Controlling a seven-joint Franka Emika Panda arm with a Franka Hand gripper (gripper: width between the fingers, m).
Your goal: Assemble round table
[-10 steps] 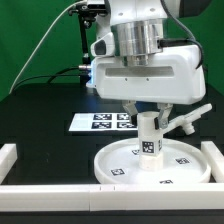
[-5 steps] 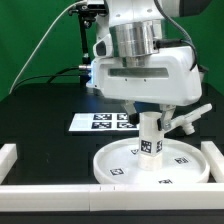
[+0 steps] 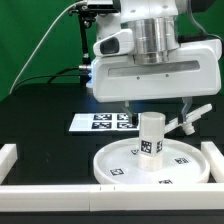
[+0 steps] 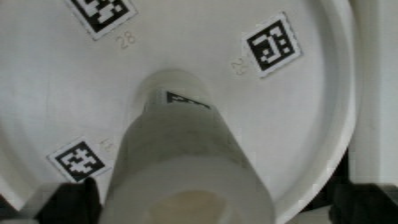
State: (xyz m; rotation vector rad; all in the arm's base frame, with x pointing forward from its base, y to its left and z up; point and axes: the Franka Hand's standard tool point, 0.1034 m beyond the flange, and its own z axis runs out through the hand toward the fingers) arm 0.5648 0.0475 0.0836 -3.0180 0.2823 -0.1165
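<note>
The large round disc (image 3: 120,160) lies flat on the black table near the front. The short thick post (image 3: 151,136) stands upright at its middle, with a tag on its side. In the wrist view the post (image 4: 187,150) rises from the disc (image 4: 71,90) toward the camera. My gripper (image 3: 157,108) hangs just above the post top. Its dark fingers (image 4: 61,200) stand wide on either side of the post and clear of it, so it is open and empty. The armed foot piece (image 3: 190,120) lies behind the disc on the exterior view's right.
The marker board (image 3: 98,122) lies flat behind the disc. White rails edge the table at the front (image 3: 60,196) and on the exterior view's left (image 3: 8,155). A green backdrop stands at the back left.
My gripper has let go of the post and shifted toward the exterior view's right. The post stays upright on the disc.
</note>
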